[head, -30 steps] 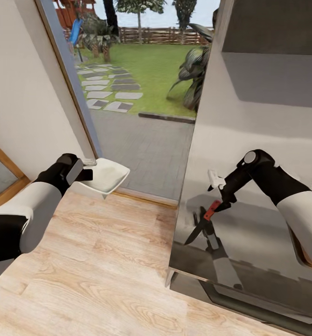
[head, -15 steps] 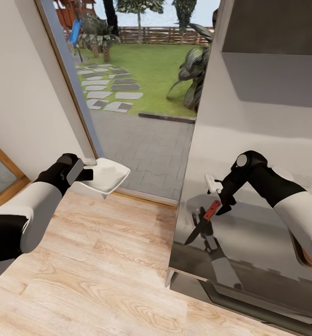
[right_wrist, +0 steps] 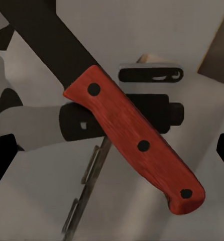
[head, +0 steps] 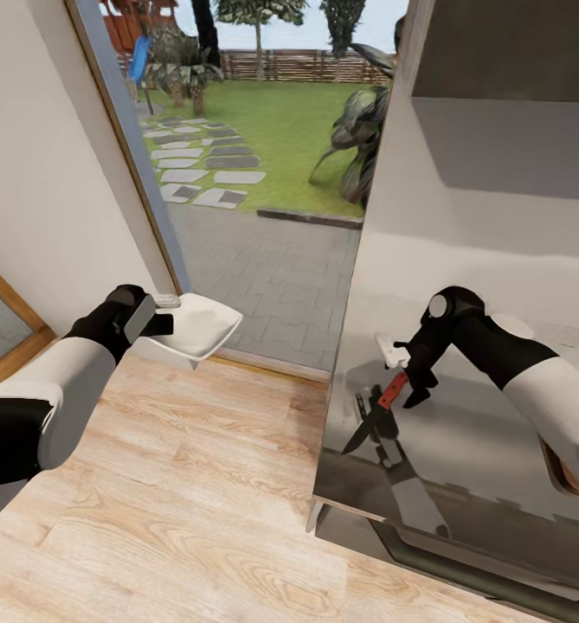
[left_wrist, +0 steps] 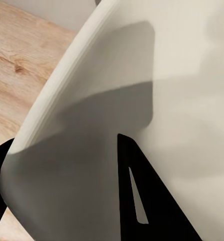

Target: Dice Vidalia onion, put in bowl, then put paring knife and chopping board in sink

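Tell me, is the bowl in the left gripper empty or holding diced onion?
Empty: the bowl, held by the left gripper, shows bare white inside.

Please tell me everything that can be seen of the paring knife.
The paring knife is small, with a red wood-like handle carrying three dark rivets and a dark pointed blade. The right end effector is open over the handle, not holding it; the knife lies flat on the shiny countertop.
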{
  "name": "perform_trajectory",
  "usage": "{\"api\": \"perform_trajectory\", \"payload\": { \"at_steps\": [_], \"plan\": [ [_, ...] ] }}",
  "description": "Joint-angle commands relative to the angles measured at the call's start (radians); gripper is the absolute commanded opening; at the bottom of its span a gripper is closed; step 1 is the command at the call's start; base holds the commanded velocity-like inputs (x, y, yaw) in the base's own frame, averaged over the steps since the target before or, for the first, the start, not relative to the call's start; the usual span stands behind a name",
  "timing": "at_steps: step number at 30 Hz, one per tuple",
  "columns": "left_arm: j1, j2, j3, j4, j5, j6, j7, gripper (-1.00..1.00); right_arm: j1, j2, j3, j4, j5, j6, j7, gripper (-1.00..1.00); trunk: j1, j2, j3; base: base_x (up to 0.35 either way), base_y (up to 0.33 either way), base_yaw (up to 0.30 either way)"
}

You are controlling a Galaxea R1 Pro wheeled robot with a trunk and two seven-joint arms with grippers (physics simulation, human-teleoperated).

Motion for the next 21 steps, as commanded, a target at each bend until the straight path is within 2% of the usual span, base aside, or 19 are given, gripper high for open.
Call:
{"api": "perform_trajectory", "payload": {
  "at_steps": [1,21],
  "plan": [
    [-0.001,0.001,-0.007,-0.001,0.011,0.004,0.007,-1.00,-0.001,-0.001,0.005,-0.001,0.001,0.010,0.003,1.00,0.000,-0.001,-0.001,0.000,0.000,0.000],
    [-0.001,0.002,-0.007,0.021,0.010,0.004,0.006,-1.00,-0.001,0.002,0.020,-0.001,0.000,0.009,0.003,1.00,0.000,-0.001,-0.001,0.000,0.000,0.000]
  ]
}}
